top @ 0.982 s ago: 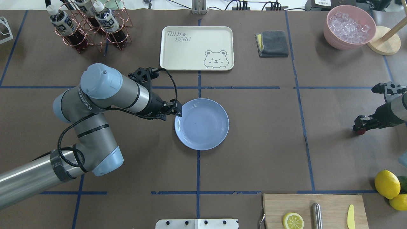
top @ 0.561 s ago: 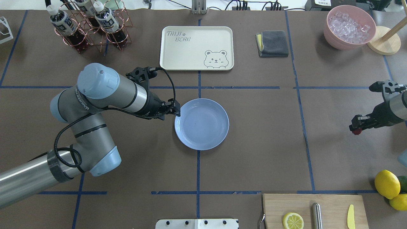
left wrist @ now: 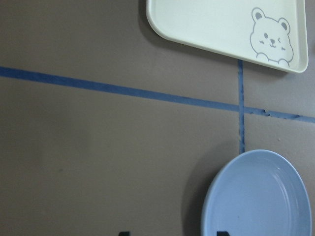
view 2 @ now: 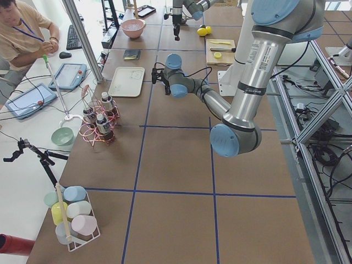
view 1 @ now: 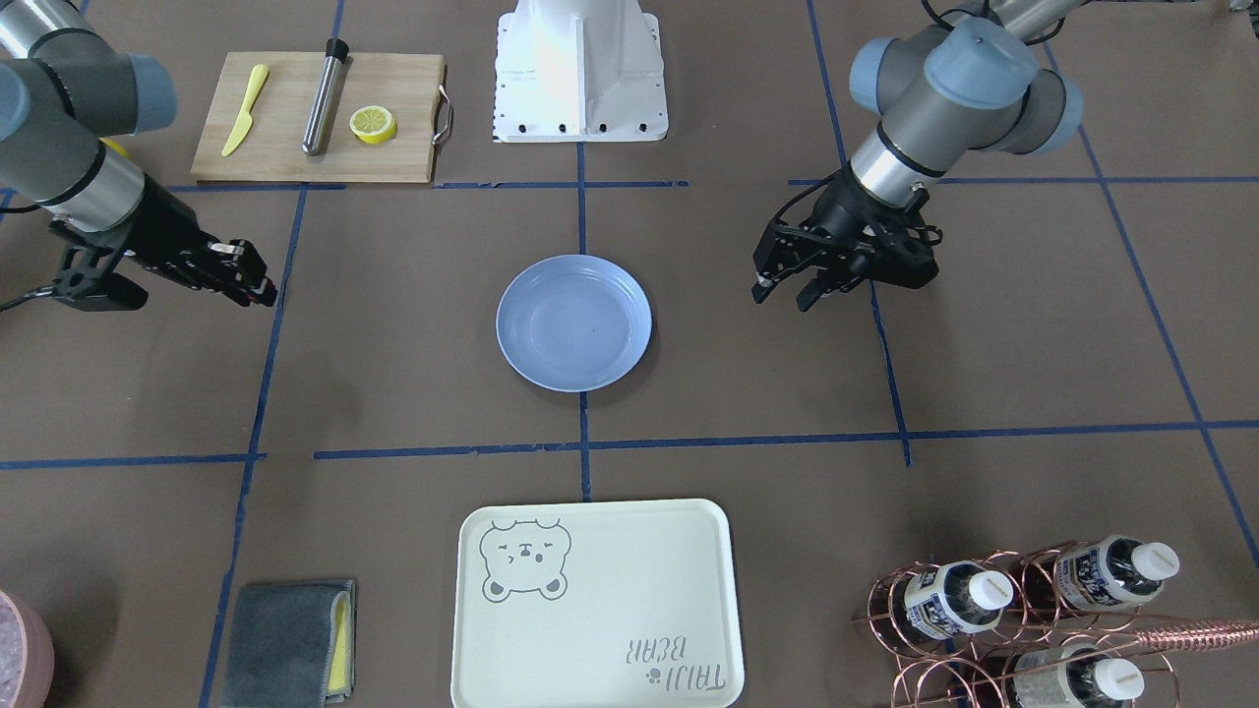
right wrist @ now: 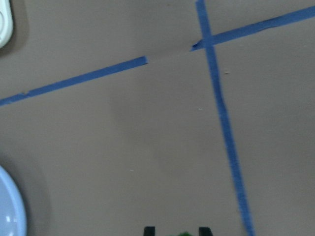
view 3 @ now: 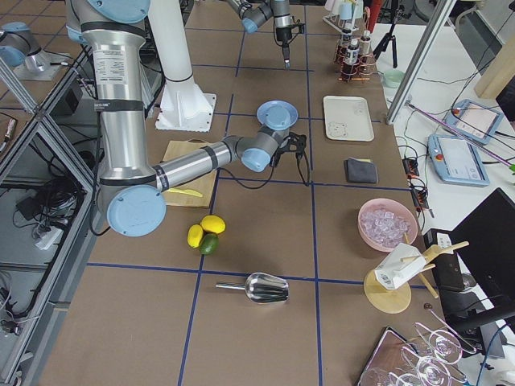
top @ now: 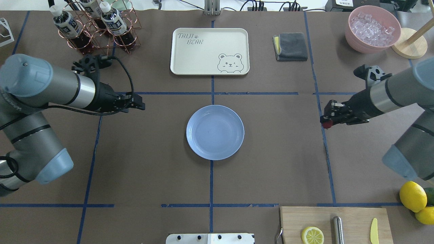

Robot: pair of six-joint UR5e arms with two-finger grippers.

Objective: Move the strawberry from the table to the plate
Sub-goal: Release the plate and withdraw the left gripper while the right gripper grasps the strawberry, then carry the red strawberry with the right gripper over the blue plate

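The right tool (top: 327, 121) seems closed on the strawberry (top: 326, 125), well apart from the plate (top: 215, 132); a weak pinch may drop it early

Table (top: 271, 162) brown, blue tape grid. Plate (top: 215, 132) light blue. Tray (top: 203, 51) cream, grey bear print. Strawberry (top: 326, 124) dark red. Whole lemons (top: 412, 196) yellow.

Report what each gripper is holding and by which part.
Right gripper pinches the strawberry at its fingertips; which part is gripped is too small to tell. Left gripper holds nothing.

"TAIJI BEAR" on tray (top: 209, 51) (cream)
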